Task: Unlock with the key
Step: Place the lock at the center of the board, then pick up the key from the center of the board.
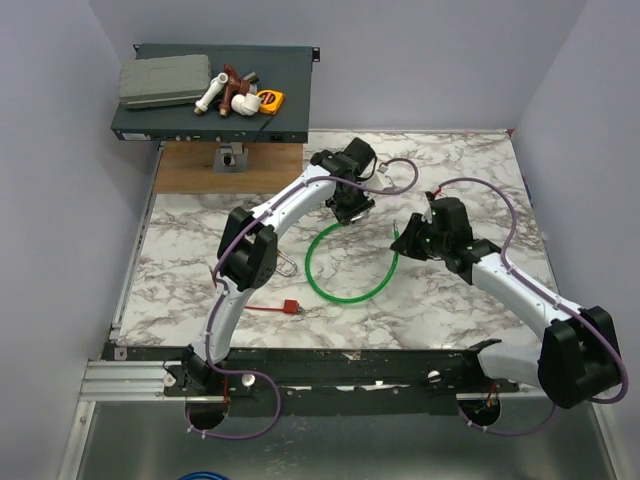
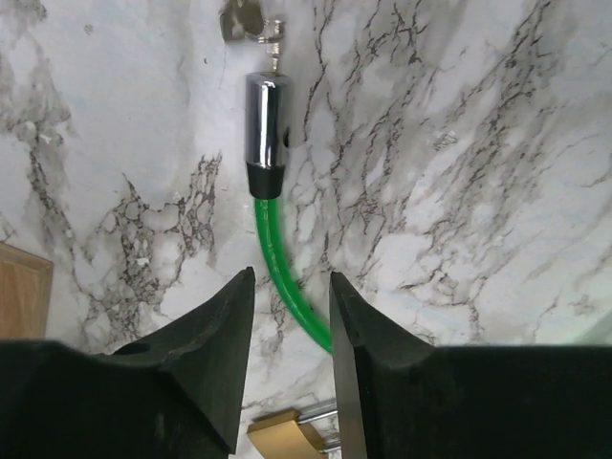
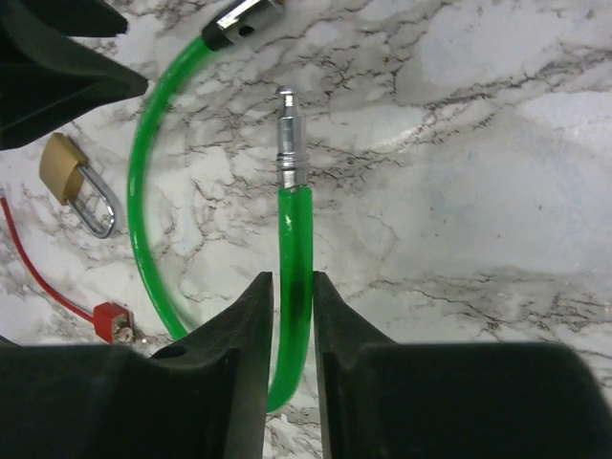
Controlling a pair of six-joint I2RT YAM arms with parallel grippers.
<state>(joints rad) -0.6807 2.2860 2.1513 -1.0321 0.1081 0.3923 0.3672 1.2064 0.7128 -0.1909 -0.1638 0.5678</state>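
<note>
The cable loop (image 1: pixel 345 297) lies on the table (image 1: pixel 450 310), the padlock (image 3: pixel 59 164) left of it, a tagged cord (image 1: pixel 293 309) nearer.

It was a robot test lab: two arms (image 1: pixel 290 200) were bolted to a metal rail (image 1: pixel 340 372) at 6 o'clock of a marble-patterned table (image 1: pixel 190 295); plain walls (image 1: pixel 420 60) boxed it in; a rack box (image 1: pixel 290 115) at 11 o'clock carried pipe fittings (image 1: pixel 226 94) and a tape measure (image 1: pixel 271 98).

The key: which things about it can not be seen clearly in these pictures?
- Left wrist view: the key is cut off by the top edge; its shape is unclear.
- Top view: too small; the left claw stands over that spot.
- Right wrist view: the lock head is cut off by the top edge; no key shows.
</note>
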